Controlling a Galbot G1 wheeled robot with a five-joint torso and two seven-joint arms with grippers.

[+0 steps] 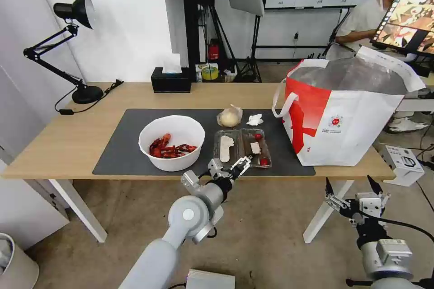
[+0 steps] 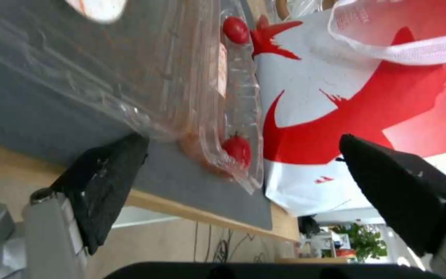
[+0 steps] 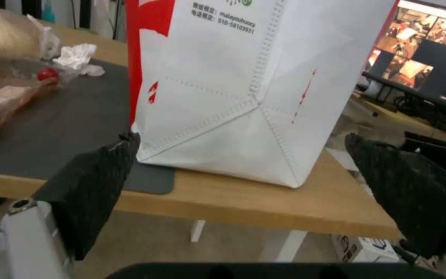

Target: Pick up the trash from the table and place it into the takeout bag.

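- My left gripper [image 1: 242,164] sits at the near edge of the table [image 1: 68,144], jaws spread wide, gripping nothing.
- From the left wrist view, the near corner of the plastic tray [image 2: 182,89] lies between the two black fingers [image 2: 104,182] but a little beyond their tips; I can't tell if either finger touches it.
- My right gripper [image 1: 352,189] hangs a little higher than the table top, in front of the table's right end, jaws released and empty; in its wrist view the bag's lower corner lies ahead, between the spread fingers [image 3: 91,190] and well apart from them.
- Tray lies open on the grey mat [image 1: 117,153], small red tomatoes and a pale scrap inside.
- White bowl [image 1: 172,142] of red shells stands on the mat, just left of the tray.
- Behind the tray: small clear bag [image 1: 229,117] with a beige lump, and crumpled tissue [image 1: 254,119] beside it on its right.
- Takeout bag [image 1: 348,113] stands upright at the table's right end, mouth open, foil lining showing, near the tray's right side.
- Farthest back: black tissue box [image 1: 171,80], and a desk lamp [image 1: 68,45] at the far left corner.
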